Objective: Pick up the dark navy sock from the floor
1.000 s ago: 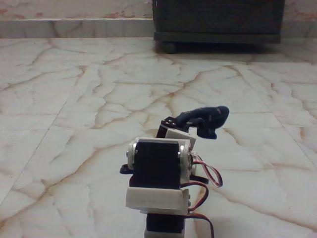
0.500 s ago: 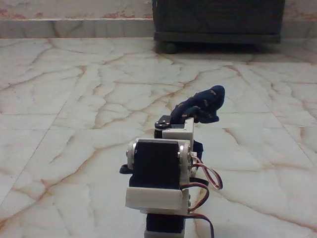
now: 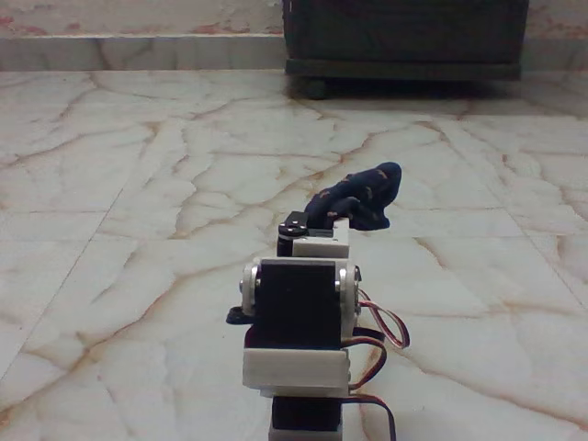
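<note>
Fixed view, dark navy sock slanting up-right, above floor

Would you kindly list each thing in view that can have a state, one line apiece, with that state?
dark navy sock: bunched, raised at the arm's far end; contact with the floor cannot be told.
gripper: shut.
floor: glossy veined tiles.
dark cabinet: standing at the far wall.

Dark wooden cabinet at top right of the fixed view, resting on a flat base plank with one small round foot under its left corner. Behind it, low pale marble step running along the far wall.
</note>
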`<state>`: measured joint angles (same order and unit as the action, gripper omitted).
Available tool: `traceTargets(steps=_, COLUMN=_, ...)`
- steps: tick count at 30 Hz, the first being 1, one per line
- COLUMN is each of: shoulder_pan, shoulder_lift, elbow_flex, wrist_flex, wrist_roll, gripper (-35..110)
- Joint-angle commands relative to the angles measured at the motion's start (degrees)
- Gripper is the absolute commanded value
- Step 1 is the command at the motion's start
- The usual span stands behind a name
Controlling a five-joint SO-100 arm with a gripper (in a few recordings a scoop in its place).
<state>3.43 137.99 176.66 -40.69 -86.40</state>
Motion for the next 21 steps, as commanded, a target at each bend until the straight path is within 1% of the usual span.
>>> traceTargets(steps=1, shoulder_pan=0.0, shoulder_lift=1.5, elbow_flex=-0.1, wrist_flex=-1.0, wrist_roll=1.0, gripper=0)
traceTargets(steps=21, shoulder_pan=0.0, shoulder_lift=1.5, elbow_flex=-0.1, wrist_flex=-0.7, wrist_roll=1.7, gripper=0)
